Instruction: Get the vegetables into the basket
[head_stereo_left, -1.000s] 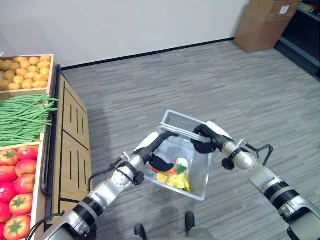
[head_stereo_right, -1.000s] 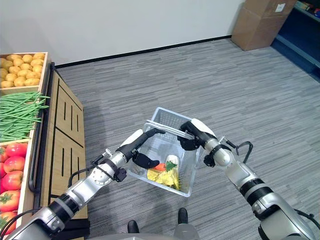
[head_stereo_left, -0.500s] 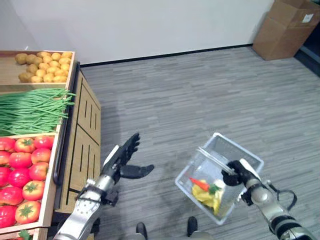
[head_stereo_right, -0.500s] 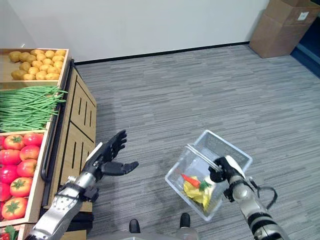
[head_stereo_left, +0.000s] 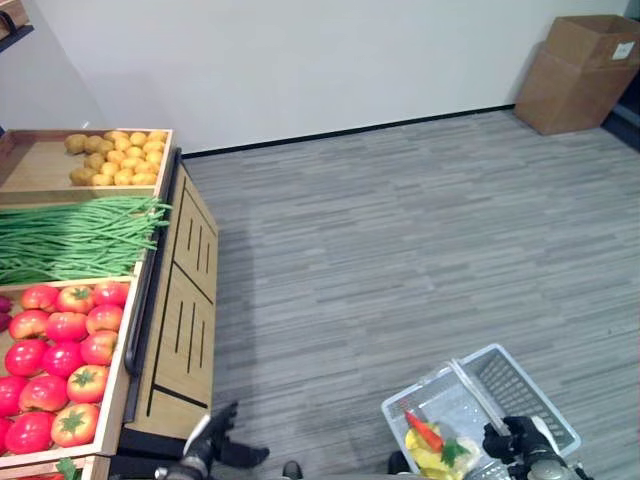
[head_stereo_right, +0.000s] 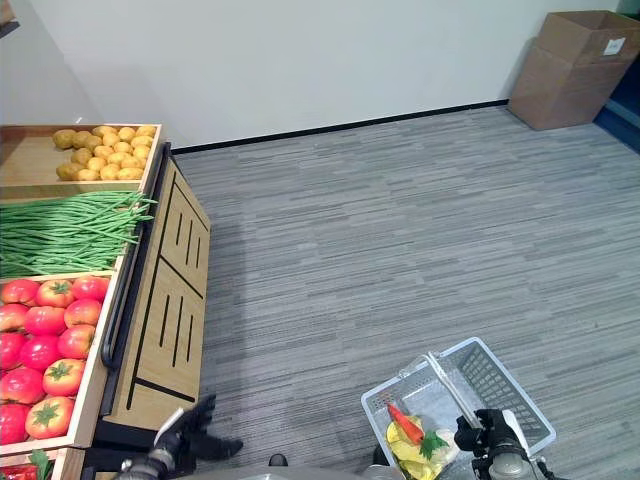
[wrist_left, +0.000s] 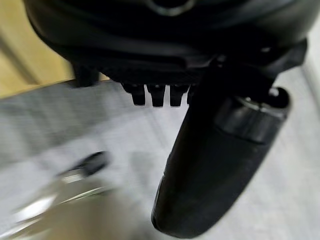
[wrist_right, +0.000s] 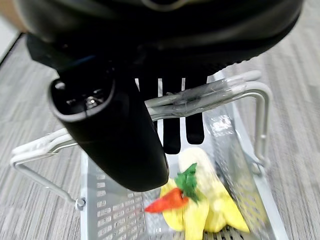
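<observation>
Vegetables, an orange carrot (head_stereo_left: 424, 433) and a peeled yellow banana (wrist_right: 210, 210), inside pale grey plastic basket (head_stereo_left: 545, 418), hanging by its handle (wrist_right: 200, 97) from curled right hand (head_stereo_right: 487, 436). Left hand (head_stereo_left: 215, 443) relaxed, fingers spread, beside wooden produce stand (head_stereo_left: 180, 330).

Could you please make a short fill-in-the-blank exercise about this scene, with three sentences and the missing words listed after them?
1. The right hand is curled round the basket's ____.
2. In the basket, an orange ____ lies on yellow produce.
3. On the wooden stand, the green beans lie between the potatoes and the ____.

Missing words: handle; carrot; tomatoes
</observation>
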